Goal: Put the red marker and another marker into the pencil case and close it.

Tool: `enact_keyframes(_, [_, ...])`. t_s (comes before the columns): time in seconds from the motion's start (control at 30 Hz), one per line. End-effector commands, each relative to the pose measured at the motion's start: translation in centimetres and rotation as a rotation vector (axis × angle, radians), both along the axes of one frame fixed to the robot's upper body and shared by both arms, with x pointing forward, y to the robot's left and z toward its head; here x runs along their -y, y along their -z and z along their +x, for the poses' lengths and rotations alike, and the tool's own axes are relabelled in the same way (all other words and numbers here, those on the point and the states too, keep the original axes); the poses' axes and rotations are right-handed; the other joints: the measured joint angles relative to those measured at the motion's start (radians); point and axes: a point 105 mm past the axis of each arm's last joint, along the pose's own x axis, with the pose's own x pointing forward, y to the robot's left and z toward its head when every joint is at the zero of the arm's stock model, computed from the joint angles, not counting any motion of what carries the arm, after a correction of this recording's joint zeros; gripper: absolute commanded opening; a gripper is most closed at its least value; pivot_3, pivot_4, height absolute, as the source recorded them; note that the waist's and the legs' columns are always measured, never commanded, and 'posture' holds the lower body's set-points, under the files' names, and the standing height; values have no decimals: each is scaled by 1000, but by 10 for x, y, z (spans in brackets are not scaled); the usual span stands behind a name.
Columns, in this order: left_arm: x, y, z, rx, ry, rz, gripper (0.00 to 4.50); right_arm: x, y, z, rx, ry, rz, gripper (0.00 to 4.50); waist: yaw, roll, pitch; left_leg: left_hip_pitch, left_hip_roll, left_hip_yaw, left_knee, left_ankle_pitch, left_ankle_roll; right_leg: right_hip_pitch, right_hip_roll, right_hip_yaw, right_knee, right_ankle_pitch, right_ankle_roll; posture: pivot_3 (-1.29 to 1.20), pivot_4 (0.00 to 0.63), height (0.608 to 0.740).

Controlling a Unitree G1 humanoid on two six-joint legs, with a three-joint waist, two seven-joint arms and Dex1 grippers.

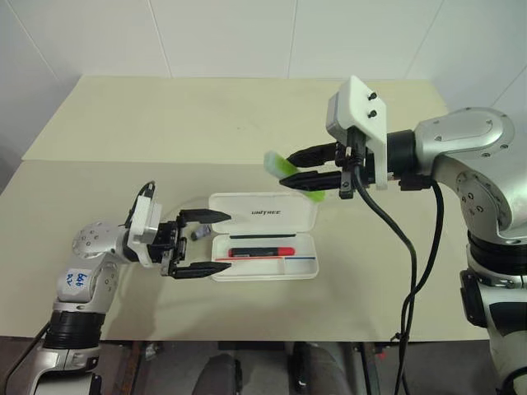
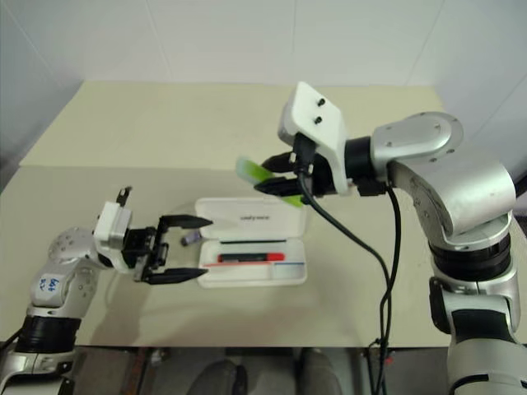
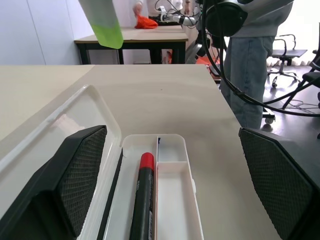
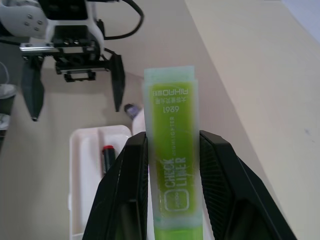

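Observation:
The white pencil case (image 1: pixel 302 269) lies open on the table, lid (image 1: pixel 263 213) folded back flat. The red marker (image 1: pixel 262 251) rests inside the tray's long compartment, its red end also seen in the left wrist view (image 3: pixel 146 161). My right gripper (image 1: pixel 290 168) hovers above the lid's far right corner, shut on the lime-green marker (image 4: pixel 172 145), which sticks out leftward past the fingertips (image 1: pixel 277 164). At the case's left end my left gripper (image 1: pixel 225 241) is open, one finger by the lid and the other by the tray's front edge.
A small purple-grey stubby piece (image 1: pixel 198 234) lies on the table between the left gripper's fingers, just left of the case. The table's front edge (image 1: pixel 247 337) runs close below the case. In the left wrist view a person (image 3: pixel 250 65) stands beyond the table's end.

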Motion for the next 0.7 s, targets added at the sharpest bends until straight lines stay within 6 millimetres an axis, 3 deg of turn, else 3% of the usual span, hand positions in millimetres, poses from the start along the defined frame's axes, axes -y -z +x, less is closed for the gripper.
enact_keyframes(0.03, [-11, -4, -4, 17, -10, 7, 4500, -14, 17, -13, -28, -77, -33, 1085, -1, 0, 0, 0, 0, 0, 0, 0, 0, 0, 0, 0, 0, 0, 0, 0, 150, 740])
enact_keyframes(0.33, [-12, -4, -6, 19, -32, 2, 4500, -40, 71, -9, 0, -139, -196, 1085, -4, 0, 0, 0, 0, 0, 0, 0, 0, 0, 1, 0, 0, 0, 0, 0, 150, 740])
enact_keyframes(0.5, [-12, -5, -9, 20, -45, 2, 4500, -50, 80, -10, 14, -166, -215, 1085, -9, 0, 0, 0, 0, 0, 0, 0, 0, -1, 1, 0, 0, 0, 0, 0, 150, 740])
enact_keyframes(0.7, [-11, -4, -11, 17, -61, -6, 4500, -75, 84, -17, 19, -243, -193, 1085, -21, 0, 0, 0, 0, 0, 0, 0, 0, -1, 1, -1, 1, 0, 0, 0, 150, 740])
